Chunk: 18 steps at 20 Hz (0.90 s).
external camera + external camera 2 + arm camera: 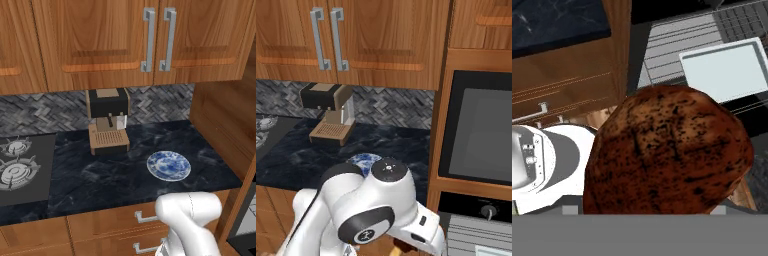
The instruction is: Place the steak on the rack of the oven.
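Note:
The steak, a dark reddish-brown mottled lump, sits right in front of the hand camera and hides the fingertips; my gripper is shut on it. In the right base view my gripper hangs low beside the counter front, with a brown bit of the steak showing under the hand. The oven is open at the lower right, with a knob on its black panel. Its grey wire rack lies beyond the steak, carrying a pale tray. A sliver of the oven shows at the right edge.
A blue-and-white plate lies bare on the dark counter. The coffee machine stands at the back wall and the stovetop at the left. Drawer fronts with handles are close by. A black-framed grey microwave door sits above the oven.

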Motion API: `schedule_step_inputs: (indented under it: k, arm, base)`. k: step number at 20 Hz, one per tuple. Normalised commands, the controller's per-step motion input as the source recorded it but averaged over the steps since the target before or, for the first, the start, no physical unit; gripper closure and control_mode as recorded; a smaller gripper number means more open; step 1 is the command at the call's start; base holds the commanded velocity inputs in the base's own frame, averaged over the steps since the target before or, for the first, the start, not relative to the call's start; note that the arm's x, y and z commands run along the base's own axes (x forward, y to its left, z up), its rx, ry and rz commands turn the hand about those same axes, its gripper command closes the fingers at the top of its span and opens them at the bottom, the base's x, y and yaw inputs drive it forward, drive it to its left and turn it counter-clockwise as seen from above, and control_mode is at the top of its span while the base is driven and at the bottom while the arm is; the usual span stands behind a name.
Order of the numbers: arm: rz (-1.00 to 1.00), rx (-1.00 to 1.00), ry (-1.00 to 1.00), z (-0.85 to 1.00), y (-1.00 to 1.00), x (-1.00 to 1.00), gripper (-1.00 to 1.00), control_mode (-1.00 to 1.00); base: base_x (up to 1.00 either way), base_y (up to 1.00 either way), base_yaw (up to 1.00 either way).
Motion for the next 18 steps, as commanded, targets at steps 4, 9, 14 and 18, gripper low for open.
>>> schedule_step_inputs:
  k: [4, 9, 14, 18]
  arm:
    - [0.0, 0.34, -0.14, -0.85, -1.0, 0.0, 1.0, -1.0]
    - [0.05, 0.16, -0.18, -0.78, -0.97, 0.21, 1.0, -1.0]
    - [0.09, 0.02, -0.24, -0.45, -0.81, 0.18, 1.0, -1.0]
    - [-0.02, 0.0, -0.11, -0.57, -0.98, 0.21, 1.0, -1.0]
  base:
    - [0.0, 0.0, 0.0]
    - [0.0, 0.0, 0.0]
    - [0.0, 0.0, 0.0]
    - [0.0, 0.0, 0.0]
